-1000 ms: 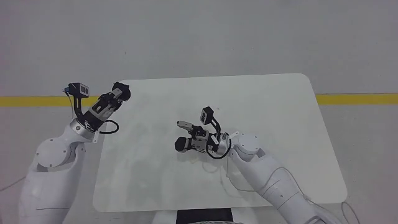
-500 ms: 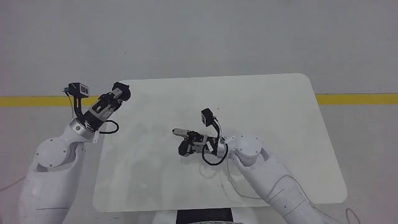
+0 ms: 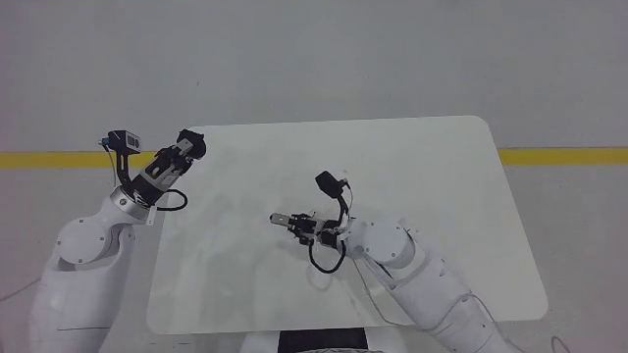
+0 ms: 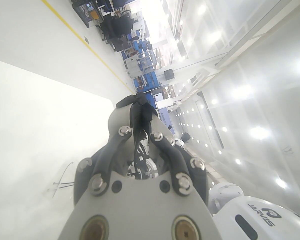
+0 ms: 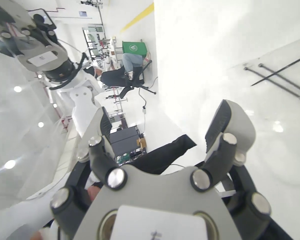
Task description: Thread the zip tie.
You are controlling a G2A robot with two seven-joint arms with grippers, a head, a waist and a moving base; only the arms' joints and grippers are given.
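Note:
Thin black zip ties (image 5: pixel 272 83) lie flat on the white table (image 3: pixel 442 157), their small heads side by side and one strand crossing the others. From the left wrist view the zip ties (image 4: pixel 62 183) are faint lines on the table beside that arm's fingers. My right gripper (image 3: pixel 283 222) hangs low over the middle of the table. It (image 5: pixel 162 121) is open with nothing between its fingers, and the ties are a short way ahead of it. My left gripper (image 3: pixel 186 145) is raised near the table's far left corner, and it (image 4: pixel 138 106) is shut, its tips dark.
The table has rounded corners, and its near edge lies just behind the right arm. A yellow floor line (image 3: pixel 569 156) runs behind the table on both sides. Bare tabletop stretches to the right and the far side.
My right gripper has shifted a little left and toward the near edge and has rolled at the wrist. The left arm has kept still.

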